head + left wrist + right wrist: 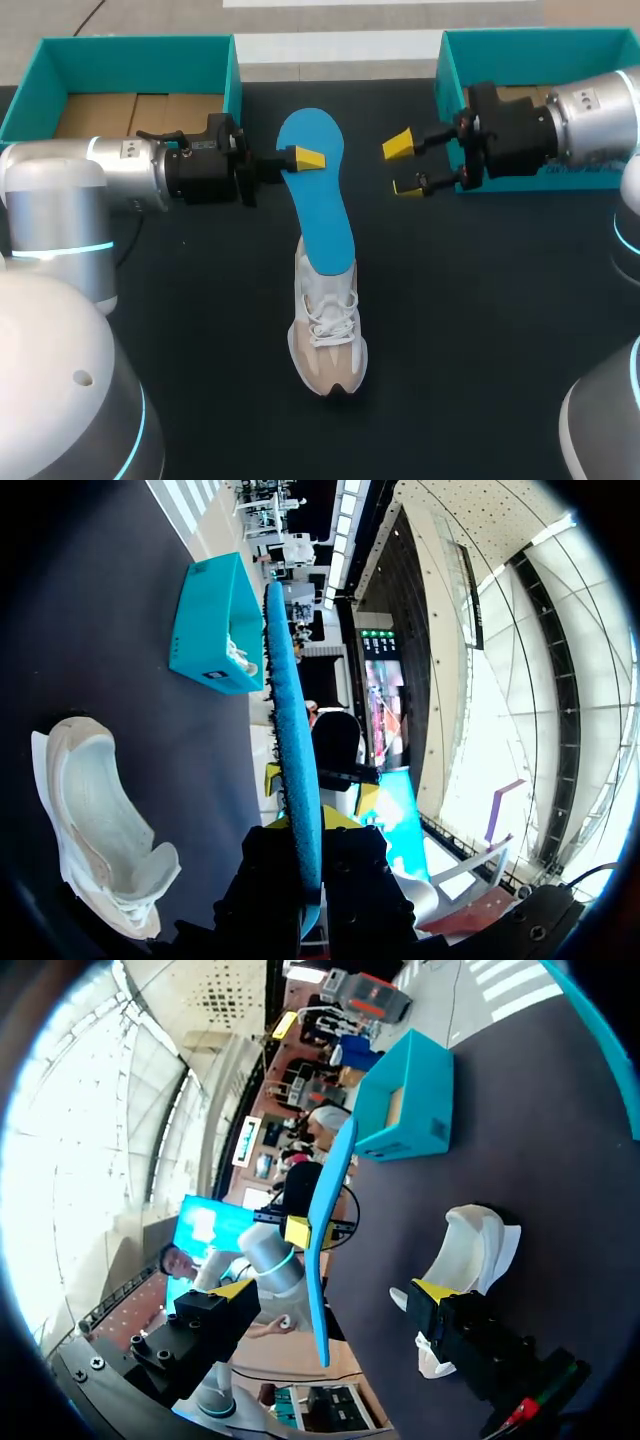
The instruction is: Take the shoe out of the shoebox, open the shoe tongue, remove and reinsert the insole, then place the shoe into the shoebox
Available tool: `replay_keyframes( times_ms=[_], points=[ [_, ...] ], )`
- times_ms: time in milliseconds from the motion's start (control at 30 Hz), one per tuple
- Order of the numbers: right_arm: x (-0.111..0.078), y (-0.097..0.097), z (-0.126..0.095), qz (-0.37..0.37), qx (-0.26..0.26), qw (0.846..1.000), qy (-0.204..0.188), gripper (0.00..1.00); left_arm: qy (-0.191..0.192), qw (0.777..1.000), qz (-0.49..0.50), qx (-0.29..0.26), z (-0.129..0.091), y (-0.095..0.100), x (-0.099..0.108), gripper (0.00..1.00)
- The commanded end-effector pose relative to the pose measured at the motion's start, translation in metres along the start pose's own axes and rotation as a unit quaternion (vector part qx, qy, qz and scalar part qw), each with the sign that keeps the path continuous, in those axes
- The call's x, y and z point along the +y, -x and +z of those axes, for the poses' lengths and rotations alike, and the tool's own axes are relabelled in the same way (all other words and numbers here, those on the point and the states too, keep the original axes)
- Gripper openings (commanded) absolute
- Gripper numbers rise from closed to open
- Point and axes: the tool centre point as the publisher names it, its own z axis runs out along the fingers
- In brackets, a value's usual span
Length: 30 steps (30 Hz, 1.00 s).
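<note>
A white lace-up shoe [328, 335] lies on the dark table, toe toward the front edge. A long blue insole [315, 190] is held in the air, clear of the shoe's empty opening. My left gripper [300, 158] is shut on the insole's left edge near its upper end. In the left wrist view the insole [297, 730] runs edge-on between my left gripper's [310, 825] fingers, with the shoe [95, 820] beside it. My right gripper [402, 167] stands open a little to the right of the insole, touching nothing. The right wrist view has the insole [325, 1230] ahead of my right gripper [335, 1290] and the shoe [470, 1250] beyond.
A teal shoebox [140, 55] stands at the back left behind my left arm. A second teal box [530, 45] at the back right is partly covered by my right arm. The dark tabletop [200, 330] lies bare on both sides of the shoe.
</note>
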Motion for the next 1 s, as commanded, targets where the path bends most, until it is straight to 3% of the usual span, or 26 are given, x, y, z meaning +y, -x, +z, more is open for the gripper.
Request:
replay_keyframes(
  times_ms=[33,300,900,1000],
  points=[
    [0.004,-0.004,-0.003,0.0,0.0,1.0,0.003,1.0,-0.001,1.0,0.0,-0.001,0.0,0.0,0.001,0.0],
    [0.011,-0.016,-0.006,0.002,0.013,1.0,0.004,1.0,-0.001,1.0,0.0,-0.001,0.0,0.0,0.001,0.0],
    [0.011,-0.016,-0.006,0.002,0.013,1.0,0.004,1.0,-0.001,1.0,0.0,-0.001,0.0,0.0,0.001,0.0],
    [0.011,-0.016,-0.006,0.002,0.013,1.0,0.004,1.0,0.013,0.998,0.027,0.046,-0.002,-0.008,-0.002,0.0]
  ],
)
